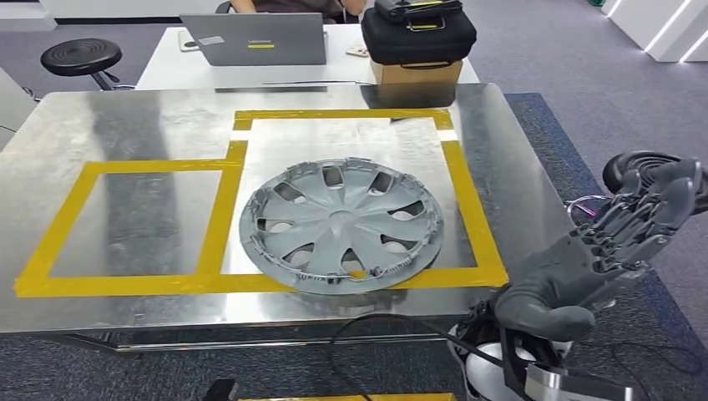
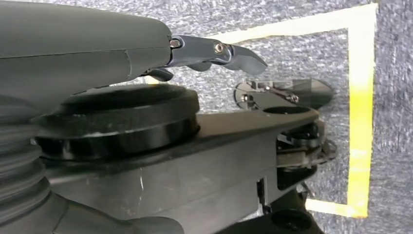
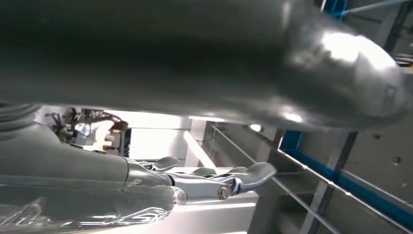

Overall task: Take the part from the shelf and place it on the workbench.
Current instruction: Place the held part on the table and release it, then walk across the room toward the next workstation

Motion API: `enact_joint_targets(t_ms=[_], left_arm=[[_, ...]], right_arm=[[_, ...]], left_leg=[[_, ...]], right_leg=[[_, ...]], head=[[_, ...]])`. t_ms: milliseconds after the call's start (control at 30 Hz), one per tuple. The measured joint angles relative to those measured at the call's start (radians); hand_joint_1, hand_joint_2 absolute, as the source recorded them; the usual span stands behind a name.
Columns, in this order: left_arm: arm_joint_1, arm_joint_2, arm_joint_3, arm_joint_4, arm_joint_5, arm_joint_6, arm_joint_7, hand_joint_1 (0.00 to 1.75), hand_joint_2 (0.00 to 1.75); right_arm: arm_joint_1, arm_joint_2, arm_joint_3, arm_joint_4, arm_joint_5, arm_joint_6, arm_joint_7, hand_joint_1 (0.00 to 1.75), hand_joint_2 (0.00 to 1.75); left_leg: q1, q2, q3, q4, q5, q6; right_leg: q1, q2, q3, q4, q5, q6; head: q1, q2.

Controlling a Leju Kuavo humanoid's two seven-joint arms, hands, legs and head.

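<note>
The part, a grey plastic hubcap [image 1: 341, 224], lies flat on the steel workbench [image 1: 125, 125], inside the larger yellow-taped box, its near rim over the tape line. My right hand [image 1: 601, 259] hangs off the bench's near right corner, clear of the hubcap, fingers stretched out and apart, holding nothing. In the right wrist view the same hand [image 3: 214, 183] shows straight fingers with nothing in them. My left hand [image 2: 214, 51] hangs low over grey carpet, its fingers extended and empty.
A smaller yellow-taped box [image 1: 134, 221] lies left of the hubcap. Behind the bench stands a white table with a laptop [image 1: 255, 38], a black case [image 1: 417, 33] on a cardboard box, and a person. Black stools [image 1: 81, 57] stand nearby. Blue ceiling beams are above my right arm.
</note>
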Motion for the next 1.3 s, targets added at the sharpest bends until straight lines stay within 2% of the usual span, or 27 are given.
enact_joint_targets(t_ms=[67,133,167,200,233,267,300,333,367,467,500,567,633,667,700,733,800,833,900,1000,1033,1067,1133,1167,1200,1233,1300], left_arm=[[0.000,0.000,0.001,0.000,0.000,0.000,0.000,0.00,1.75],[0.001,0.000,0.002,0.000,0.000,0.000,-0.001,0.00,1.75],[0.001,0.000,0.003,0.000,0.001,0.000,-0.002,0.00,1.31],[0.002,0.000,0.005,0.000,0.004,-0.002,-0.007,0.00,0.87],[0.002,0.000,0.007,0.000,0.008,-0.004,-0.014,0.00,0.44],[0.002,0.000,0.011,0.000,0.014,-0.008,-0.022,0.00,0.00],[0.002,0.000,0.015,0.000,0.021,-0.012,-0.029,0.00,0.00],[0.002,0.000,0.021,0.000,0.028,-0.018,-0.036,0.00,0.00],[0.001,0.000,0.026,0.000,0.034,-0.025,-0.042,0.00,0.00],[0.001,0.001,0.038,0.000,0.042,-0.039,-0.048,0.00,0.00],[0.000,0.001,0.041,0.000,0.041,-0.035,-0.044,0.00,0.00],[-0.001,0.001,0.045,0.000,0.040,-0.029,-0.036,0.00,0.00],[0.000,0.001,0.048,0.000,0.040,-0.032,-0.037,0.00,0.00],[0.001,0.001,0.049,0.000,0.041,-0.035,-0.040,0.00,0.00],[0.001,0.001,0.050,0.000,0.042,-0.038,-0.041,0.00,0.00],[0.001,0.002,0.051,0.000,0.042,-0.039,-0.043,0.00,0.00],[0.001,0.002,0.052,0.000,0.042,-0.041,-0.043,0.00,0.00],[0.000,0.002,0.052,0.000,0.042,-0.042,-0.044,0.00,0.00],[-0.001,0.001,0.053,0.000,0.042,-0.044,-0.045,0.00,0.00],[0.000,0.000,0.054,0.000,0.043,-0.045,-0.045,0.00,0.00],[0.001,0.000,0.054,0.000,0.044,-0.045,-0.044,0.00,0.44],[0.000,-0.001,0.055,0.000,0.047,-0.046,-0.041,0.00,0.87],[0.001,-0.001,0.059,0.000,0.054,-0.051,-0.032,0.00,1.75],[0.001,-0.001,0.063,0.000,0.057,-0.054,-0.027,0.00,1.75],[0.001,-0.001,0.067,0.000,0.060,-0.057,-0.024,0.00,1.75],[0.001,-0.002,0.071,0.000,0.062,-0.060,-0.022,0.00,1.75],[0.001,-0.002,0.074,0.000,0.063,-0.063,-0.020,0.00,1.75]], right_arm=[[0.011,0.000,0.012,-0.020,-0.004,0.000,-0.004,0.00,0.00],[0.023,-0.003,0.022,-0.033,0.000,0.000,-0.012,0.00,0.00],[0.030,-0.005,0.028,-0.040,0.003,0.000,-0.015,0.00,0.00],[0.037,-0.008,0.036,-0.048,0.002,0.000,-0.018,0.00,0.00],[0.044,-0.012,0.047,-0.057,-0.007,0.000,-0.019,0.00,0.00],[0.050,-0.017,0.061,-0.066,-0.024,0.000,-0.019,0.00,0.00],[0.055,-0.023,0.077,-0.074,-0.042,0.000,-0.019,0.00,0.00],[0.059,-0.030,0.092,-0.080,-0.055,0.000,-0.020,0.00,0.00],[0.064,-0.036,0.103,-0.084,-0.060,0.000,-0.020,0.00,0.00],[0.080,-0.045,0.120,-0.089,-0.041,0.000,-0.018,0.00,0.00],[0.083,-0.046,0.122,-0.089,-0.035,0.000,-0.016,0.00,0.00],[0.085,-0.048,0.125,-0.089,-0.025,0.000,-0.009,0.00,0.00],[0.090,-0.050,0.125,-0.086,-0.013,0.000,0.000,0.00,0.00],[0.094,-0.051,0.125,-0.084,-0.007,0.000,0.004,0.00,0.00],[0.096,-0.052,0.125,-0.082,-0.003,0.000,0.007,0.00,0.00],[0.098,-0.053,0.125,-0.080,-0.001,0.000,0.009,0.00,0.00],[0.099,-0.054,0.125,-0.078,0.000,0.000,0.011,0.00,0.00],[0.099,-0.055,0.125,-0.077,0.001,0.000,0.011,0.00,0.00],[0.100,-0.056,0.126,-0.077,0.001,0.000,0.012,0.00,0.00],[0.101,-0.057,0.126,-0.075,0.002,0.000,0.014,0.00,0.00],[0.100,-0.057,0.126,-0.075,0.001,0.000,0.016,0.00,0.00],[0.100,-0.058,0.126,-0.074,0.001,0.000,0.019,0.00,0.00],[0.100,-0.060,0.126,-0.072,0.000,0.000,0.027,0.00,0.00],[0.100,-0.061,0.126,-0.069,0.000,0.000,0.031,0.00,0.00],[0.100,-0.063,0.126,-0.067,0.000,0.000,0.033,0.00,0.00],[0.099,-0.064,0.126,-0.065,0.000,0.000,0.035,0.00,0.00],[0.097,-0.066,0.126,-0.062,0.000,0.000,0.037,0.00,0.00]], left_leg=[[0.003,0.001,0.001,-0.002,0.002,0.007],[0.003,0.002,0.001,-0.002,0.002,0.009],[0.003,0.002,0.002,-0.002,0.002,0.009],[0.003,0.002,0.003,-0.002,0.002,0.009],[0.005,0.001,0.004,-0.002,0.001,0.008],[0.006,0.000,0.006,-0.001,0.000,0.006],[0.006,0.000,0.008,-0.001,-0.001,0.001],[0.005,-0.001,0.010,0.000,-0.003,-0.004],[0.003,-0.001,0.010,0.000,-0.003,-0.010],[0.003,-0.001,0.012,-0.004,-0.001,-0.026],[0.004,0.000,0.009,0.003,-0.008,-0.031],[0.004,0.002,-0.023,0.075,-0.055,-0.038],[0.003,0.002,-0.085,0.206,-0.118,-0.040],[0.002,0.002,-0.109,0.254,-0.132,-0.039],[0.001,0.002,-0.117,0.269,-0.126,-0.038],[0.001,0.002,-0.106,0.247,-0.103,-0.035],[0.001,0.002,-0.045,0.128,-0.039,-0.029],[0.001,0.002,-0.015,0.067,-0.019,-0.026],[-0.001,0.001,0.012,0.007,-0.009,-0.019],[0.001,0.000,0.012,-0.002,-0.006,-0.005],[0.003,0.001,0.013,-0.004,-0.005,0.000],[0.005,0.001,0.014,-0.005,-0.004,0.004],[0.004,0.004,0.013,-0.004,-0.003,0.009],[0.003,0.005,0.013,-0.004,-0.002,0.010],[0.003,0.005,0.013,-0.004,-0.001,0.011],[0.003,0.005,0.014,-0.004,0.000,0.010],[0.003,0.003,0.015,-0.003,0.000,0.008]], right_leg=[[-0.002,-0.002,-0.039,0.088,-0.054,0.010],[-0.004,-0.002,-0.097,0.218,-0.113,0.017],[-0.005,-0.002,-0.113,0.256,-0.122,0.019],[-0.007,-0.002,-0.112,0.257,-0.113,0.021],[-0.008,-0.003,-0.091,0.219,-0.088,0.022],[-0.011,-0.003,-0.054,0.152,-0.055,0.023],[-0.012,-0.003,-0.016,0.081,-0.032,0.024],[-0.013,-0.001,0.015,0.026,-0.015,0.020],[-0.013,0.001,0.032,-0.005,-0.010,0.015],[-0.010,0.006,0.035,-0.015,-0.007,-0.010],[-0.011,0.005,0.036,-0.017,-0.006,-0.017],[-0.013,0.003,0.036,-0.019,-0.003,-0.028],[-0.012,0.001,0.034,-0.019,-0.003,-0.033],[-0.011,0.000,0.033,-0.019,-0.003,-0.034],[-0.010,0.000,0.033,-0.019,-0.003,-0.034],[-0.010,0.000,0.033,-0.019,-0.003,-0.034],[-0.009,0.001,0.034,-0.018,-0.003,-0.031],[-0.007,0.002,0.033,-0.016,-0.004,-0.028],[-0.003,0.003,0.030,-0.015,-0.003,-0.017],[-0.004,0.001,0.026,-0.014,-0.007,0.000],[-0.005,0.000,0.016,0.007,-0.022,0.006],[-0.005,-0.001,-0.005,0.051,-0.048,0.011],[-0.006,-0.002,-0.062,0.180,-0.113,0.018],[-0.007,-0.002,-0.085,0.232,-0.133,0.019],[-0.007,-0.002,-0.093,0.252,-0.134,0.020],[-0.007,-0.002,-0.081,0.232,-0.117,0.020],[-0.009,-0.002,-0.012,0.105,-0.056,0.019]], head=[[0.003,0.000],[0.004,0.000],[0.005,0.000],[0.005,0.000],[0.005,0.000],[0.005,0.000],[0.005,0.000],[0.005,0.000],[0.005,0.000],[0.004,0.000],[0.004,0.000],[0.001,0.000],[-0.002,0.000],[-0.002,0.000],[-0.002,0.000],[-0.002,0.000],[-0.002,0.000],[-0.003,0.000],[-0.003,0.000],[-0.002,0.000],[0.002,0.000],[0.004,0.000],[0.009,0.000],[0.009,0.000],[0.010,0.000],[0.010,0.000],[0.010,0.000]])
